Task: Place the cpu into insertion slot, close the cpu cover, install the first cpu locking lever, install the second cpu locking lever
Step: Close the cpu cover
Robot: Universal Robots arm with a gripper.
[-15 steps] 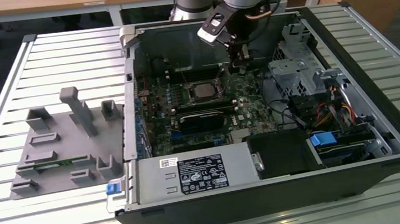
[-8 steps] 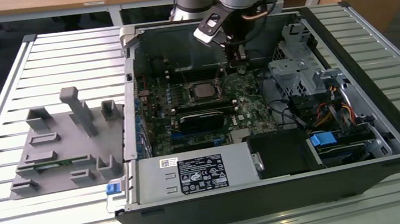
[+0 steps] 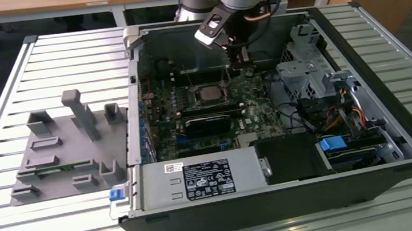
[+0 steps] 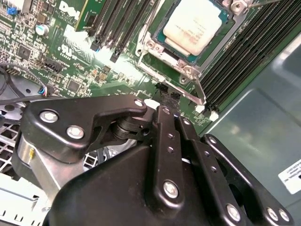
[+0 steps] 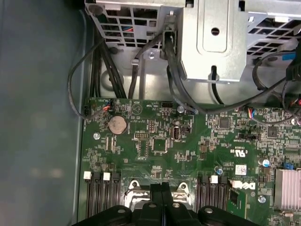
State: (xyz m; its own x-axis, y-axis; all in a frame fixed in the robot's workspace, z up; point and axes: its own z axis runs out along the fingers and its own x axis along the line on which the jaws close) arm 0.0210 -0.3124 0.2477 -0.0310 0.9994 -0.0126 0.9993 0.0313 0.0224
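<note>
Cpu (image 4: 195, 26) seated in insertion slot (image 4: 156, 23), cpu cover (image 4: 186, 66) apparently still raised; tool (image 4: 167, 101), fingers together, beside locking lever (image 4: 200, 89); latching seemingly unfinished.

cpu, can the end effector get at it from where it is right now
Probably yes. The case lies open, the cpu sits face up with nothing over its top, and the shut end effector hangs close beside it over the board.

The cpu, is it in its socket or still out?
In. The cpu lies flat inside the insertion slot on the green board.
</note>
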